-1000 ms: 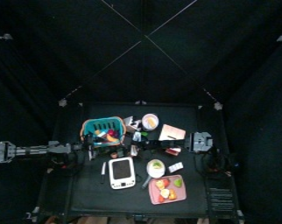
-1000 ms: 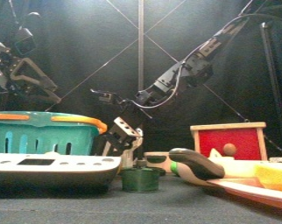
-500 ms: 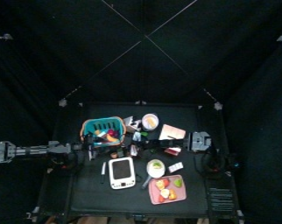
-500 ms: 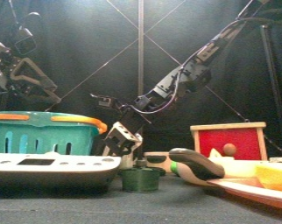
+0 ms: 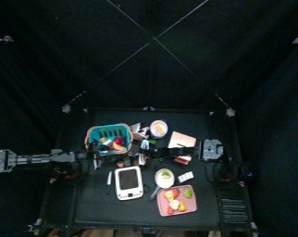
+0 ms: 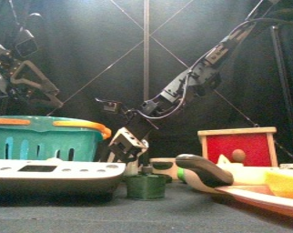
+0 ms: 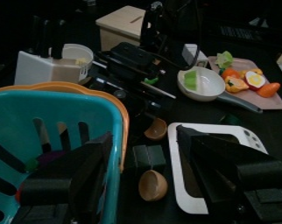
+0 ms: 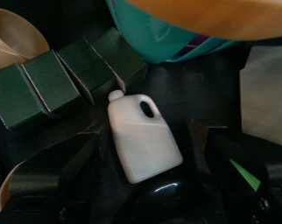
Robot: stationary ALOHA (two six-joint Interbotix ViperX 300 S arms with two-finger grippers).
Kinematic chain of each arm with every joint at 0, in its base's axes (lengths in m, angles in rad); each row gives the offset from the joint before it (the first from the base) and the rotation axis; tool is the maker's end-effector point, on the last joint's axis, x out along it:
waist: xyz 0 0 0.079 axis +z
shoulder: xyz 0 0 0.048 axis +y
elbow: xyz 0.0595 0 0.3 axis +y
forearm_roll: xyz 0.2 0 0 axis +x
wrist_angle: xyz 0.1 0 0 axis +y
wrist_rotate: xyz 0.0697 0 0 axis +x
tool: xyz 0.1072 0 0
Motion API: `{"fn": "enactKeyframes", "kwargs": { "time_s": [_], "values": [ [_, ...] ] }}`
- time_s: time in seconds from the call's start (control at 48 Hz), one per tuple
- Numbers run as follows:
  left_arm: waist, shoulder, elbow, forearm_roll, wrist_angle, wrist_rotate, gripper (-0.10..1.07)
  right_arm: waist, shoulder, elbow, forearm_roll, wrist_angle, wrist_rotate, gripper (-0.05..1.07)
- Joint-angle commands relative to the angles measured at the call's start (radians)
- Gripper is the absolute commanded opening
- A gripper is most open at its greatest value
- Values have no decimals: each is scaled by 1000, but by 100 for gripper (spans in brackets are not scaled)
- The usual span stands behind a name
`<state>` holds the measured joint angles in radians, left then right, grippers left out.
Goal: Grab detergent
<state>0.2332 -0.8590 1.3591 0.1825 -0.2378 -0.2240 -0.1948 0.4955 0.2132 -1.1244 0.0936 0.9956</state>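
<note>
The detergent (image 8: 141, 136) is a white bottle with a handle, lying flat on the black table beside a row of dark green boxes (image 8: 56, 83). My right gripper (image 8: 153, 142) hangs open right over it, one jaw on each side, not touching. From above, the right arm reaches across the table to a spot beside the teal basket (image 5: 108, 137), where the right gripper (image 5: 144, 139) is. My left gripper (image 7: 150, 162) is open with nothing in it, at the table's left by the teal basket (image 7: 50, 131).
A white scale (image 6: 52, 171), a small green cup (image 6: 146, 187) and a plate of food (image 6: 270, 193) stand along the front. A red box (image 6: 237, 146) is at the right. A cream bowl (image 8: 15, 39) lies past the green boxes.
The right arm has hardly moved, keeping its open gripper over the bottle. The left arm has not moved.
</note>
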Motion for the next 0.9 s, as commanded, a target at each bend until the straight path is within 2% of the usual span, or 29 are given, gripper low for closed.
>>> {"fn": "enactKeyframes", "kwargs": {
  "time_s": [0.0,0.125,0.354,0.667,0.875],
  "values": [
    [2,3,-11,0,-5,0,94,-2,-37,-3,2,8,-2,103],
    [2,2,-12,0,-5,0,94,-2,-37,-2,2,14,-2,97],
    [3,2,-11,0,-5,0,94,-2,-55,5,26,43,-2,77],
    [3,3,-11,0,-5,0,94,3,-189,72,69,81,-2,76],
    [3,2,-12,0,-5,0,94,6,-213,80,86,83,-2,76]
  ]
}}
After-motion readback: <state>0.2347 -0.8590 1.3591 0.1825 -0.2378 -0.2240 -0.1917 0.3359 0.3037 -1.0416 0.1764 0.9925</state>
